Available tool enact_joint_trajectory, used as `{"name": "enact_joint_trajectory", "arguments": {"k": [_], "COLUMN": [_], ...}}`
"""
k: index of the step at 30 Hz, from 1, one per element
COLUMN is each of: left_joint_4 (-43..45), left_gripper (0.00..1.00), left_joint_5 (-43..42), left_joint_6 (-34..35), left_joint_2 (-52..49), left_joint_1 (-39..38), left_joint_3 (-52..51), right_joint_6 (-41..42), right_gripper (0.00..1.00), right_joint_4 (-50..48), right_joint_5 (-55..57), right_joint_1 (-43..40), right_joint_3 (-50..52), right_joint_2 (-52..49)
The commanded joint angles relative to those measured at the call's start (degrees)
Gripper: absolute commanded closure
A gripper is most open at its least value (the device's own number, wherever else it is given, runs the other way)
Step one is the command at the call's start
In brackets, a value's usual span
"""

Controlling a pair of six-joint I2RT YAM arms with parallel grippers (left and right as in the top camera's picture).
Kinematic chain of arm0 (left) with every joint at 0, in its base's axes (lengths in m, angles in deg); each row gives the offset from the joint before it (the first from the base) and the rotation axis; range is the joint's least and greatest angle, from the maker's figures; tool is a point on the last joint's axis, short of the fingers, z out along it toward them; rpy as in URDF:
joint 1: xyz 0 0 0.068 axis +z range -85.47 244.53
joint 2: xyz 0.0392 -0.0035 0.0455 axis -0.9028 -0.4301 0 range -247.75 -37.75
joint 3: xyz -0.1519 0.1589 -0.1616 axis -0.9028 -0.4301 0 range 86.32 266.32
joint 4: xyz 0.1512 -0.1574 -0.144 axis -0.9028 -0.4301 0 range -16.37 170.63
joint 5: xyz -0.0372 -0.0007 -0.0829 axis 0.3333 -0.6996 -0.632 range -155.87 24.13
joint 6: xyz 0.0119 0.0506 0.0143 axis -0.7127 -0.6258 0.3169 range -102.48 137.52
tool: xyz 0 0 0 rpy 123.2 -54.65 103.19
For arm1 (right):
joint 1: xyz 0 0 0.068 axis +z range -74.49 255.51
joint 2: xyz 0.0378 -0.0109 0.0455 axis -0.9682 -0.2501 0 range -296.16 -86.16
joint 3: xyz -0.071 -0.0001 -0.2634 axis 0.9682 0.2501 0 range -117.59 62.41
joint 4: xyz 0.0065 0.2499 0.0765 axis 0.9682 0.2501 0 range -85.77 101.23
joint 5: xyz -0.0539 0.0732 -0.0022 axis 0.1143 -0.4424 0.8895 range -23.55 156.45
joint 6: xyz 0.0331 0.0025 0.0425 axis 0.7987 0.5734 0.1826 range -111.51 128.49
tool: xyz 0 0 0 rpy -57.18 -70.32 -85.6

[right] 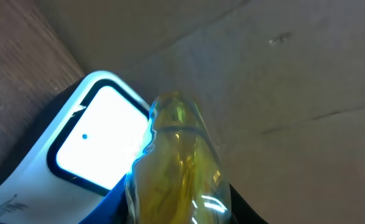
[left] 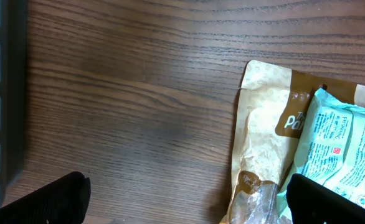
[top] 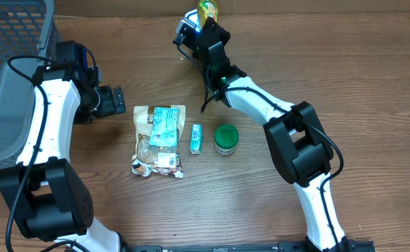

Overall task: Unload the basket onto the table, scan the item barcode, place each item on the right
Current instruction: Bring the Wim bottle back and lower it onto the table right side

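Grip is confirmed at the right gripper (top: 206, 19): it is closed on a yellow translucent item (top: 207, 9), whose exact kind cannot be told. In the overhead view the item is held at the desk's (top: 345, 63) 12 o'clock edge. A barcode scanner (top: 186, 28) is seen just beside it, at its 7 o'clock. In the right wrist view the scanner's window is lit white and the item is seen just at the window's 4 o'clock; contact cannot be told.

The left gripper (top: 123, 102) is spread wide and nothing is held. It is positioned over bare wood, at 9 o'clock from the desk's centre.

A brown snack pouch (top: 149, 143) is laid flat at 4 o'clock of the left gripper, with a teal packet (top: 166, 127) resting on top of it. A small teal box (top: 196, 138) is placed at the pouch's 3 o'clock, and a green round container (top: 226, 138) beyond that. A grey basket (top: 9, 77) is noted at the far 9 o'clock edge.
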Motion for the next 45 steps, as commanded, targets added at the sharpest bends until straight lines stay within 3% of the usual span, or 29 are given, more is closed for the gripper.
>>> {"name": "enact_joint_trajectory", "arguments": {"k": [1, 6, 12, 27, 33, 37, 45], "left_joint_4": [0.07, 0.07, 0.07, 0.07, 0.07, 0.07, 0.07], "left_gripper": [0.00, 0.00, 0.00, 0.00, 0.00, 0.01, 0.00], "left_joint_5": [-0.44, -0.44, -0.44, -0.44, -0.44, -0.44, -0.44], "left_joint_6": [-0.42, -0.42, -0.42, -0.42, -0.42, -0.42, -0.42], "left_joint_2": [-0.81, -0.81, -0.81, -0.81, -0.81, -0.81, -0.81], "left_joint_1": [0.48, 0.48, 0.48, 0.48, 0.48, 0.48, 0.48], "left_joint_3": [1.27, 1.27, 1.27, 1.27, 1.27, 1.27, 1.27], "right_joint_6": [3.02, 13.14, 24.68, 57.07, 59.52, 63.73, 64.63], "right_gripper": [0.97, 0.97, 0.97, 0.95, 0.94, 0.94, 0.94], "right_joint_4": [-1.84, 1.88, 14.60, 66.49, 80.17, 86.66, 88.67], "right_joint_5": [1.22, 0.72, 0.31, -5.38, -18.51, -20.13, -23.02], "right_joint_1": [0.20, 0.02, -1.42, -10.78, -18.36, -24.04, -31.56], "right_joint_3": [-1.31, -1.31, -1.31, -1.31, -1.31, -0.81, 3.19], "right_joint_2": [2.64, 8.87, 16.98, 28.26, 28.26, 28.24, 28.24]}}
